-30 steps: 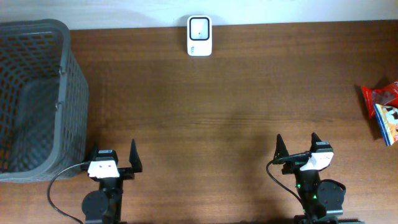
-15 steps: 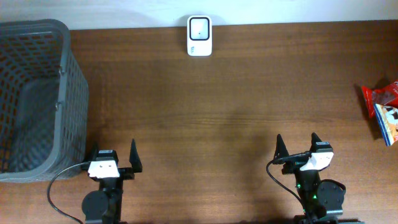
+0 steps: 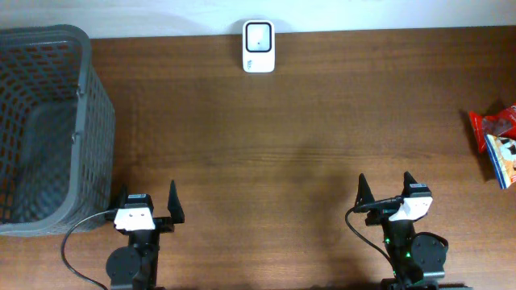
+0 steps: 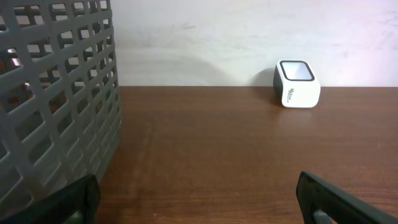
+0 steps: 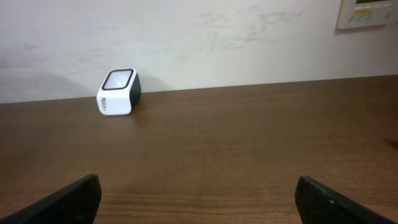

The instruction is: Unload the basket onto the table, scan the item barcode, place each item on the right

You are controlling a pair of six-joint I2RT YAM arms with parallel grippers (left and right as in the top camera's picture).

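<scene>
While the overhead view takes in the whole table (image 3: 282,145), it alone shows the snack packet (image 3: 498,147): red and blue, at the far right edge of the frame, partly cut off. Neither wrist view has it. No barcode can be made out on it.

The scanner (image 3: 259,47), a small white box with a dark window, sits at top centre by the table's far edge, well apart from the packet. Left wrist view has it upper right, side on, against the pale wall (image 4: 217,37). The lettering on its front is too small to read. Right wrist view has it upper left, in plain sight.

A grey mesh basket (image 3: 48,121) fills the left side of the overhead frame. In the left wrist view its wall takes up the left third and blocks that side. Only the right wrist view shows a beige wall panel (image 5: 367,12) in the upper right corner, cut off.

The left gripper (image 3: 147,196) is at bottom left, just beside the basket's lower right corner, jaws spread wide, empty. The right gripper (image 3: 385,184) is at bottom right, also spread wide and empty, well apart from packet and scanner. In both wrist views the fingers (image 4: 336,202) show only as dark tips in the bottom corners.
</scene>
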